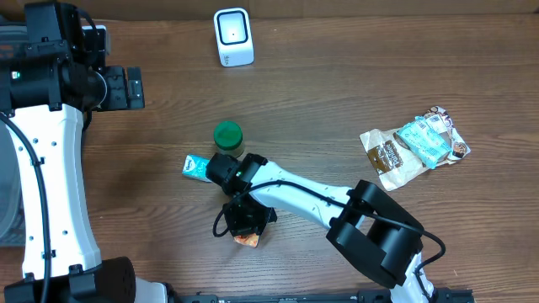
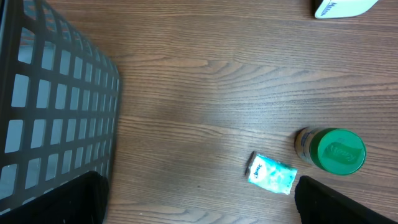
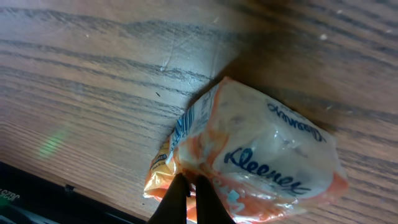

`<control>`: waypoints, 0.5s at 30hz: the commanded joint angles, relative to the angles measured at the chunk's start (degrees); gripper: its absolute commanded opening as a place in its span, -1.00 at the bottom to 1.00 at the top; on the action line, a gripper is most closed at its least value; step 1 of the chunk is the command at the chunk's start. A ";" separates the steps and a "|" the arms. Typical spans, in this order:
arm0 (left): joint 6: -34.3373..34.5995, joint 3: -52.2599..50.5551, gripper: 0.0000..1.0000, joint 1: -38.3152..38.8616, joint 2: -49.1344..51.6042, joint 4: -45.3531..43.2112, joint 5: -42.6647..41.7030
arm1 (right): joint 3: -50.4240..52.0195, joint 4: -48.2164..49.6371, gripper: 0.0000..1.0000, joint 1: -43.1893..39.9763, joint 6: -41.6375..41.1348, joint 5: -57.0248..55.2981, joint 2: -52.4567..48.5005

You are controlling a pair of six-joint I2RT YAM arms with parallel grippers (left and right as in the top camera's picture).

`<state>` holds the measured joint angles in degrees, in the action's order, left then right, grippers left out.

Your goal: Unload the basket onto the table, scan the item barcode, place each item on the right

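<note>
– Fingers point(image 3: 176, 202) on the right arm, what are they doing?

– They are pinched tight on one edge of the tissue pack point(image 3: 267, 155). The rest of the pack sticks out past the tips, up and to the right in the wrist view.

– Where is the pack?

– Low on the worktop point(image 1: 337, 84), close to the near edge, right under the right arm.

– And the scanner point(image 1: 233, 37)?

– Way over at the far edge, well apart from the pack. It sits almost straight across, a little to the left.

– Is anything between them?

– Yes, the green-lid jar point(image 1: 227, 135) stands between. A small teal packet point(image 1: 195, 167) lies just beside the jar.

– What about the left fingers point(image 2: 348, 202)?

– They are spread wide and hold nothing. They hang nearer the scanner, but the right arm has the pack.

– So what matters next?

– I think the pack must go up, past the jar, to face the scanner. I see blue stripes near the pinched edge. They may be the barcode, but I cannot be sure.
</note>
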<state>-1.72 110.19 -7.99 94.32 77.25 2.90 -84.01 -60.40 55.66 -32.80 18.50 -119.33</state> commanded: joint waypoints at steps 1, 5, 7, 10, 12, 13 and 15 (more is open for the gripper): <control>-0.90 0.07 0.99 -0.24 0.28 0.07 0.50 | 0.26 -0.11 -0.92 -2.62 3.19 -2.82 -0.04; -0.90 0.07 0.99 -0.24 0.28 0.07 0.50 | 0.13 0.09 -0.92 -6.36 13.35 -4.81 -0.04; -0.90 0.07 0.99 -0.24 0.28 0.07 0.50 | 0.00 0.59 -0.92 -8.68 20.35 -5.77 -0.04; -0.87 0.07 0.99 -0.24 0.28 0.07 0.50 | -0.02 2.08 -0.92 -12.07 29.22 -8.55 -0.04; -0.87 0.07 0.99 -0.24 0.28 0.07 0.50 | -0.02 3.39 -0.92 -13.97 34.25 -9.55 -0.04; -0.90 0.07 0.99 -0.24 0.28 0.07 0.50 | -0.02 4.22 -0.92 -15.04 37.55 -9.51 -0.04; -0.90 0.07 0.99 -0.24 0.28 0.07 0.50 | -0.02 5.79 -0.92 -16.85 42.97 -9.53 -0.04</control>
<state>-1.72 110.19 -7.99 94.32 77.25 2.90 -84.05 -56.16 41.23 -2.59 14.63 -119.22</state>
